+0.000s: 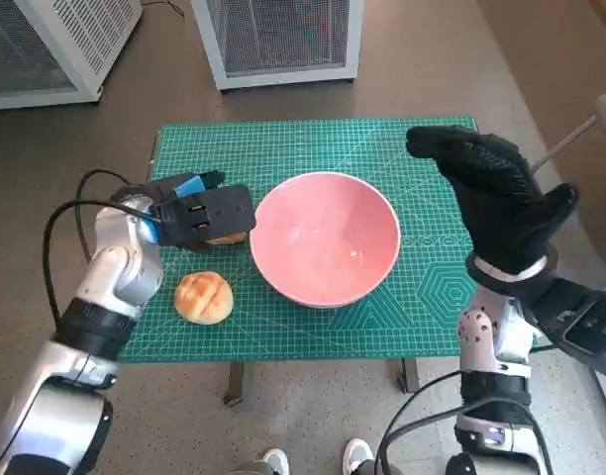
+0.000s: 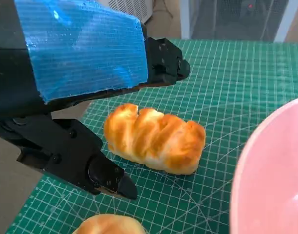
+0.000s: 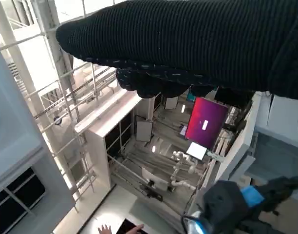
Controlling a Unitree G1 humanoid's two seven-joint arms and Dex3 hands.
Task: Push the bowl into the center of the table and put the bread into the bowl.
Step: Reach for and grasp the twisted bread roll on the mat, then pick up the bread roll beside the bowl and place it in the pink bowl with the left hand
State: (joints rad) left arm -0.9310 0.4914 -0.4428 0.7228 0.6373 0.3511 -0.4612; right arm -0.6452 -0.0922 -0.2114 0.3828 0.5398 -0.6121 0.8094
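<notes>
Leftmost, the black left hand with blue tape on its back (image 1: 196, 213) hangs over the long twisted golden bread loaf (image 2: 155, 138). Fingers apart, one on each side of the loaf, no contact visible in the left wrist view; hand holds nothing. Loaf is glossy, ridged, lying flat on the green gridded cutting mat (image 1: 313, 148), just beside the bowl's left rim. A second bread, the round scored bun (image 1: 203, 296), sits on the mat nearer the front edge, apart from the loaf and near the bowl.

Mid-table: the smooth pink round bowl (image 1: 325, 237), upright, nothing in it, roughly centred on the mat. Open mat behind it and to its right; front rim near the mat's front edge.

Right: the right hand in a black knitted glove (image 1: 496, 198) is raised above the mat's right edge, fingers stretched out, grasping nothing, clear of the bowl. Two white mesh-panelled cabinets (image 1: 278, 40) stand on the floor beyond the table's far edge.
</notes>
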